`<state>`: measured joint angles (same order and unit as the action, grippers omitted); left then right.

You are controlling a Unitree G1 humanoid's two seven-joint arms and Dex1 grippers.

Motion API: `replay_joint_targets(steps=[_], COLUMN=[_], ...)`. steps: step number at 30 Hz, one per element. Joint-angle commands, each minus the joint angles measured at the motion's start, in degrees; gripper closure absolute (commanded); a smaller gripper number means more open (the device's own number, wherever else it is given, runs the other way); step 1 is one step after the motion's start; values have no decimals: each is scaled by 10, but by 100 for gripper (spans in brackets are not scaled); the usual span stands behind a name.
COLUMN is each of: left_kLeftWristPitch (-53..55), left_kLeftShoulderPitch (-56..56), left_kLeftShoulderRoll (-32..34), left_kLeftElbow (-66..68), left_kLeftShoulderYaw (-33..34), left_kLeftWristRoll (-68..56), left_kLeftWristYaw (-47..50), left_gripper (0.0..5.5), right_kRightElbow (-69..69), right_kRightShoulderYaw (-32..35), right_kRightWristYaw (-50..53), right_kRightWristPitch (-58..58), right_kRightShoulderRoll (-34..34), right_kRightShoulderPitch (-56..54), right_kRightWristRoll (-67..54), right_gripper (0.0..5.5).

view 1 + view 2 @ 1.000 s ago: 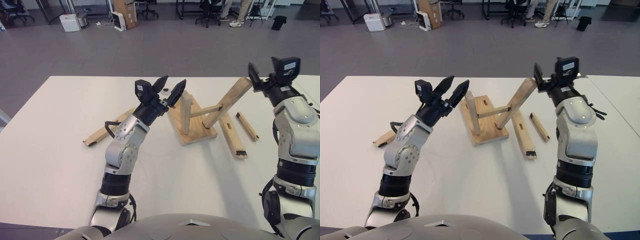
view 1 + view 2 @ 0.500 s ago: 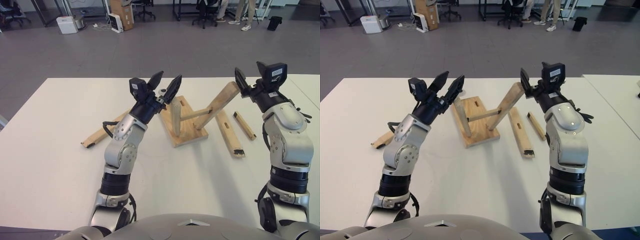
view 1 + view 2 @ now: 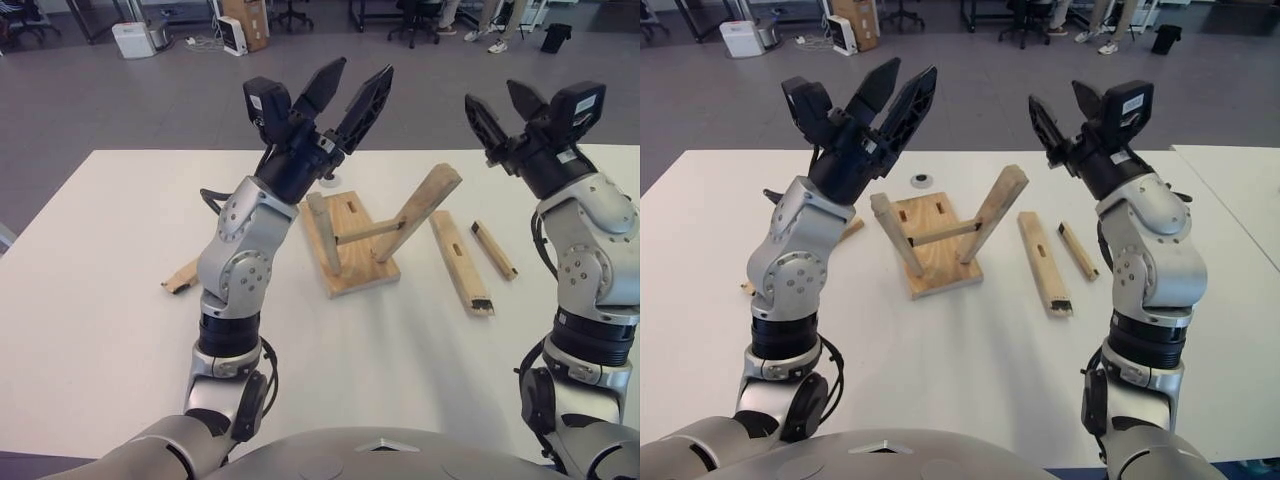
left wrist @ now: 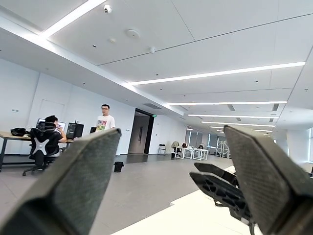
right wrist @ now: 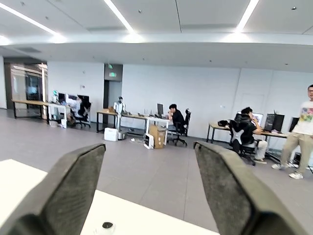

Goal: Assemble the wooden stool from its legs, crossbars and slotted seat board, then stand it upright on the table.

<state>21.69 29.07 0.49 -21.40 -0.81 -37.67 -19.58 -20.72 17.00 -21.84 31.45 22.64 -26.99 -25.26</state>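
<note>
The slotted seat board (image 3: 365,268) lies flat on the white table (image 3: 110,330). Two legs rise from it, one nearly upright (image 3: 323,235), one slanting to the right (image 3: 420,210), with a crossbar (image 3: 368,233) joining them. My left gripper (image 3: 363,67) is open, held high above the board's far left corner. My right gripper (image 3: 492,93) is open too, up in the air to the right of the slanted leg's top and apart from it. Both wrist views look out level into the room between open fingers (image 4: 78,181) (image 5: 63,196).
A loose slotted leg (image 3: 460,262) and a shorter crossbar (image 3: 494,250) lie right of the board. Another wooden piece (image 3: 180,277) lies behind my left arm. A small round object (image 3: 923,181) sits near the far table edge.
Both grippers have risen well above the stool parts. The right one, earlier at the top of the slanted leg, now hangs clear of it. The stool has shifted as well.
</note>
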Motion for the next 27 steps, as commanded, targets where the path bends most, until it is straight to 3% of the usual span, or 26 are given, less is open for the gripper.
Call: replay_joint_targets(steps=[1, 6, 10, 20, 27], left_kLeftWristPitch=[29, 101, 106, 85, 109], left_kLeftShoulderPitch=[-15, -145, -233, -127, -5], left_kLeftShoulderRoll=[32, 91, 86, 73, -15], left_kLeftElbow=[-27, 17, 46, 40, 57], left_kLeftShoulderYaw=[24, -33, -95, -81, -65], left_kLeftWristRoll=[-8, 29, 36, 15, -56], left_kLeftWristYaw=[16, -6, -16, -18, -8], left_gripper=[162, 162, 162, 162, 162], right_kRightElbow=[-40, -14, 2, 4, 32], right_kRightShoulderYaw=[-1, -97, -108, -58, -24], right_kRightWristYaw=[22, 29, 32, 42, 44], right_kRightWristPitch=[29, 30, 19, 28, 11], right_kRightShoulderRoll=[-13, -54, -59, -43, -16], right_kRightShoulderPitch=[-24, 79, 101, 53, 31], right_kRightWristRoll=[-46, -18, -12, -45, -37], right_gripper=[211, 211, 211, 211, 211])
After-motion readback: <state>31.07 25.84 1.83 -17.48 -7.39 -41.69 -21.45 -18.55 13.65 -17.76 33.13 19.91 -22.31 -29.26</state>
